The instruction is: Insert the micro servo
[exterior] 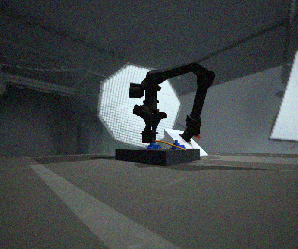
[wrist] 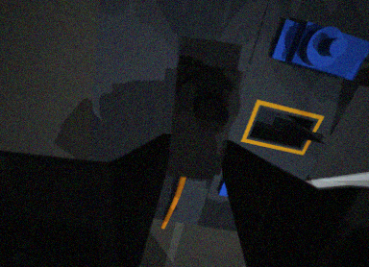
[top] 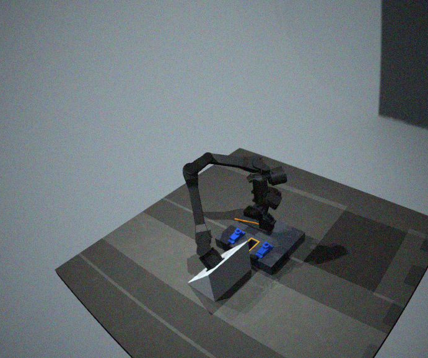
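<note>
My gripper [top: 266, 224] [exterior: 149, 138] [wrist: 196, 144] is shut on the loose micro servo [top: 267, 221] [exterior: 149, 139] [wrist: 204, 117], a dark block held upright just above the deck. Its orange cable [top: 246, 221] [exterior: 170, 144] [wrist: 173, 202] trails off to the side over the deck. The deck [top: 288, 235] [exterior: 157, 158] [wrist: 288, 86] is a dark flat block. The empty pocket [top: 253, 243] [wrist: 250, 122], outlined in orange, lies a little to one side of the held servo, not under it. In the wrist view it is to the right of the servo.
Two blue servos [top: 236, 235] [top: 264, 249] [exterior: 153, 146] [exterior: 177, 145] sit mounted on the deck on either side of the pocket; one shows in the wrist view [wrist: 319, 48]. A grey wedge [top: 225, 273] [exterior: 196, 147] stands against the deck near the arm's base [top: 209, 256].
</note>
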`<state>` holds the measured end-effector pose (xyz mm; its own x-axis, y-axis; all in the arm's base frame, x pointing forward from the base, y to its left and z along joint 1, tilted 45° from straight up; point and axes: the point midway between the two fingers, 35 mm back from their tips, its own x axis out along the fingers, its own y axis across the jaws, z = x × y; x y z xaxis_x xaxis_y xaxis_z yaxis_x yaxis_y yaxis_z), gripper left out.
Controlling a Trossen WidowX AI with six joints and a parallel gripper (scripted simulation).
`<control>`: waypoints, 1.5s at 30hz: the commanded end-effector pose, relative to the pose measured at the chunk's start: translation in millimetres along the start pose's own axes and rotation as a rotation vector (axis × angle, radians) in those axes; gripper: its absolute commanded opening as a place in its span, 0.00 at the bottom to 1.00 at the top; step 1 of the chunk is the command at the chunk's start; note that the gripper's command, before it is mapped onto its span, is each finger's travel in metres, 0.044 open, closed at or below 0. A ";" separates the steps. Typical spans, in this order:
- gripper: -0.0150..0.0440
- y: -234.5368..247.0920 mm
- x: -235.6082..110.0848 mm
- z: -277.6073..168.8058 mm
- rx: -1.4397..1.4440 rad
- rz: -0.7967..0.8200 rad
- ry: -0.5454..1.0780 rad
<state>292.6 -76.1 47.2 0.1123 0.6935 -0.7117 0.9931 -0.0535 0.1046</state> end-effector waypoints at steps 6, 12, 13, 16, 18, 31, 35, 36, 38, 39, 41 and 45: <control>0.25 0.1 -0.4 -1.1 -0.310 0.003 0.003; 0.25 0.1 -0.4 -1.1 -0.518 0.003 0.003; 0.25 0.1 -0.4 -1.1 -0.552 0.003 0.003; 0.25 0.1 -0.4 -1.1 -0.656 0.003 0.003; 0.25 0.1 -0.4 -1.1 -0.725 0.003 0.003; 0.25 0.1 -0.4 -1.1 -1.175 0.004 0.002; 0.25 0.1 -0.4 -1.1 -1.314 0.004 0.002; 0.25 0.1 -0.4 -1.1 -1.348 0.004 0.002; 0.25 0.1 -0.4 -1.1 -1.412 0.004 0.002; 0.25 0.2 -0.4 -1.1 -1.429 0.005 0.002; 0.25 0.2 -0.4 -1.1 -1.435 0.005 0.001; 0.25 -0.5 -0.4 -1.2 -1.435 0.004 0.002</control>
<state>292.5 -75.9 47.2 0.1120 0.6935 -0.7117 0.1168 0.7020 0.7025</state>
